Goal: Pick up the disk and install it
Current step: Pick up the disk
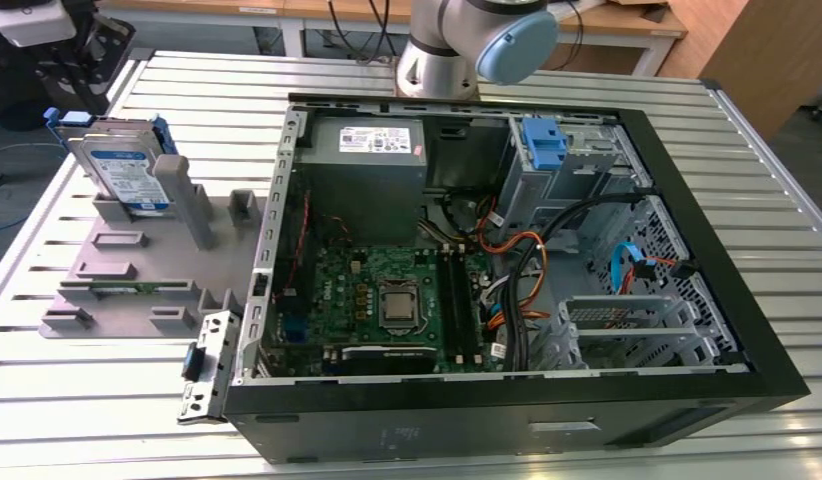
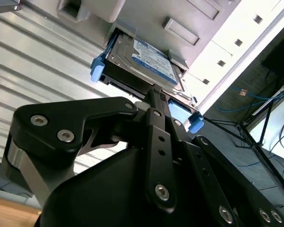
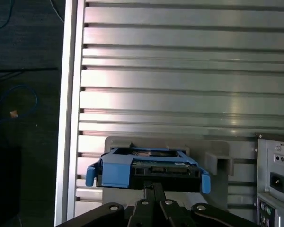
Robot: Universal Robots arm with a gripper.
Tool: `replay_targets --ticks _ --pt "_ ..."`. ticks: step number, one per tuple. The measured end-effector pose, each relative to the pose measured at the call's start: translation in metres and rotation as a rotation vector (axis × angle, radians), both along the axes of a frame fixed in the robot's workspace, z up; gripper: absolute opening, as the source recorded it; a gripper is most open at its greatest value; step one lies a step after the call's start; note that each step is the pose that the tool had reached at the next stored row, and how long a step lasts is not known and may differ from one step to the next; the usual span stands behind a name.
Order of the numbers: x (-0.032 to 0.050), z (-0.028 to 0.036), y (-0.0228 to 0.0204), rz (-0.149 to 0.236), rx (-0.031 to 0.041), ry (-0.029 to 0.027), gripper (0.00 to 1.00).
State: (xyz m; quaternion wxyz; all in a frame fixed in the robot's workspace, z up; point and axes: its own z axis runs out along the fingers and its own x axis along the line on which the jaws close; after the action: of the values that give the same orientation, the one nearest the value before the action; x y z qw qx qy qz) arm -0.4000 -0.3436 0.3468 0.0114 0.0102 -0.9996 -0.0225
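The disk (image 1: 124, 170) is a silver drive with a white-and-blue label in a blue carrier. It stands tilted in a slot at the far end of a grey fixture (image 1: 131, 275), at the exterior view's left. In both wrist views the disk (image 2: 149, 59) (image 3: 149, 170) lies just beyond the fingertips, its connector end facing me. My gripper (image 1: 86, 60) hangs above and behind the disk, apart from it. Its black fingers are pressed together with nothing between them, so the gripper (image 2: 154, 92) (image 3: 154, 185) is shut.
An open computer case (image 1: 751, 345) lies on the slatted metal table (image 1: 118, 410), with a motherboard (image 1: 384, 300), a grey power supply (image 1: 364, 150) (image 3: 274, 177), cables and a drive cage carrying a blue latch (image 1: 545, 140). The arm's base (image 1: 445, 50) stands behind the case.
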Motion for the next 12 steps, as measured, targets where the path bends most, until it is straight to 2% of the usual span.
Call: replay_targets --ticks 12 --pt "0.0000 -0.0004 0.0000 0.213 0.0000 0.0000 0.11"
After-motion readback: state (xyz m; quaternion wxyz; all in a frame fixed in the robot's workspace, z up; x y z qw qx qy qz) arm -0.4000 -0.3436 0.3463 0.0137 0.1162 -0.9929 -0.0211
